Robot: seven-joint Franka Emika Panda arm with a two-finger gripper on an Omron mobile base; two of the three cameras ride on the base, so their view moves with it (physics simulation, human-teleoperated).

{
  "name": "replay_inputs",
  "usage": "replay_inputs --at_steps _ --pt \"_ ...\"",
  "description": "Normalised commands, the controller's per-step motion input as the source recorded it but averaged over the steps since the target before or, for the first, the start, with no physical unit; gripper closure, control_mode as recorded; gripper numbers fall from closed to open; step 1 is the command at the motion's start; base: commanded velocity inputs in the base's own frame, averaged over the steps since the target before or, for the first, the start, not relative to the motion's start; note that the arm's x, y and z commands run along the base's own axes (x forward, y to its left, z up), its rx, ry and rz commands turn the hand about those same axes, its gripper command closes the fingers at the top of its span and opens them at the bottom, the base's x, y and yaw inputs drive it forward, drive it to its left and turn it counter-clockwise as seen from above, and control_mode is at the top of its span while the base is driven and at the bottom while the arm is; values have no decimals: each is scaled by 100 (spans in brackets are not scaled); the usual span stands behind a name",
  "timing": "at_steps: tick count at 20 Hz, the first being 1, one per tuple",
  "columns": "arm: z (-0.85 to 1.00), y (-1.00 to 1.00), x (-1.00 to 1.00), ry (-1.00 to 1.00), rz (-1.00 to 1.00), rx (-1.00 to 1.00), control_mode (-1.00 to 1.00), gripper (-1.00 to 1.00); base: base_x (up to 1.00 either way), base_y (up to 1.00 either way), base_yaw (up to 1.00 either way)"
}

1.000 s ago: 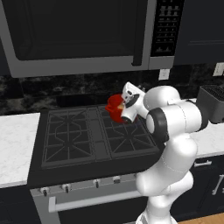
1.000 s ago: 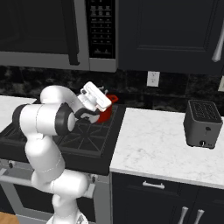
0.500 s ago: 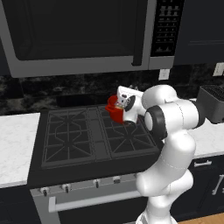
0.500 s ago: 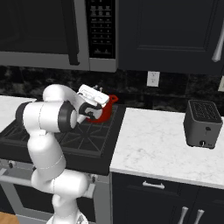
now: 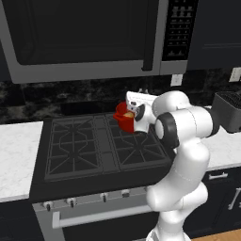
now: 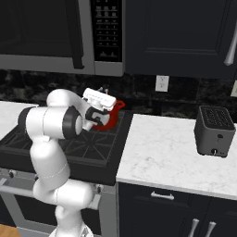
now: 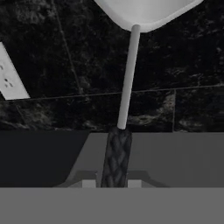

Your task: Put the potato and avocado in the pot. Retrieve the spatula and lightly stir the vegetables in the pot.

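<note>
**Fingers pinch spatula handle above the red pot**

Left base view: the pot point(image 5: 123, 118) stands on the stove point(image 5: 84, 155) at its far right burner, a pale-yellow potato point(image 5: 128, 114) inside, the white hand just right of it.

Right base view: the pot point(image 6: 110, 118) sits behind the hand, near the stove's far right edge; a toaster point(image 6: 212, 132) stands well apart on the surface point(image 6: 171, 157).

Hand view: the fingers point(image 7: 90, 183) are pressed onto the spatula point(image 7: 121, 131), its dark textured handle between them, its pale shaft and blade pointing toward the dark backsplash point(image 7: 52, 65).
</note>
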Motion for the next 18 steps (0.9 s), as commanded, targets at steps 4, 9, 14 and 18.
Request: replay_inputs --at_steps 4,9,14,18 --pt "0 0 13 -21 0 -7 -100 100 0 0 0" --pt "0 4 0 8 0 -1 -100 100 0 0 0" --pt "19 1 0 22 3 0 -100 100 0 0 0" --pt "39 0 -2 21 6 0 -100 100 0 0 0"
